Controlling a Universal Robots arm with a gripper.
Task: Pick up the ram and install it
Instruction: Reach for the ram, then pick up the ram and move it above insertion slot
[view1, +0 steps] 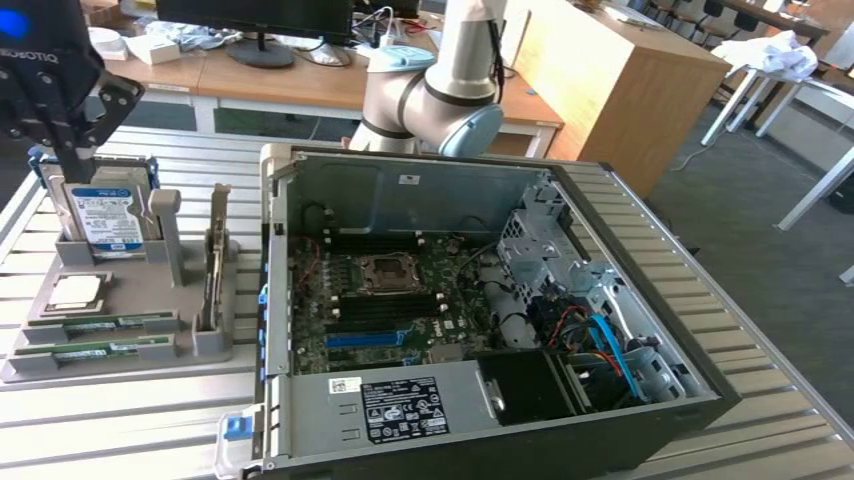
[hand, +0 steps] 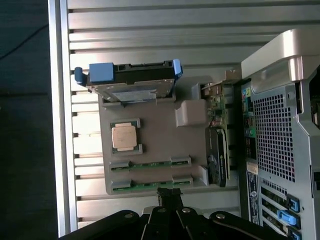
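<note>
Above the grey tray (hand: 160, 135) beside the open computer case (view1: 400, 190), hovering with the gripper (hand: 169, 195) pinched together on nothing at all. Down in the tray's end slot, furthest from the blue-railed hard drive (hand: 130, 80), no lifting yet of the ram (hand: 150, 185), standing on its long edge and seated, just beside a twin stick (hand: 150, 164) and near the silver processor (hand: 124, 136). Over on the motherboard (view1: 387, 300), no sign of a green stick stood in any slot, so by the look of it neither pickup nor install done, whole job ahead.
</note>
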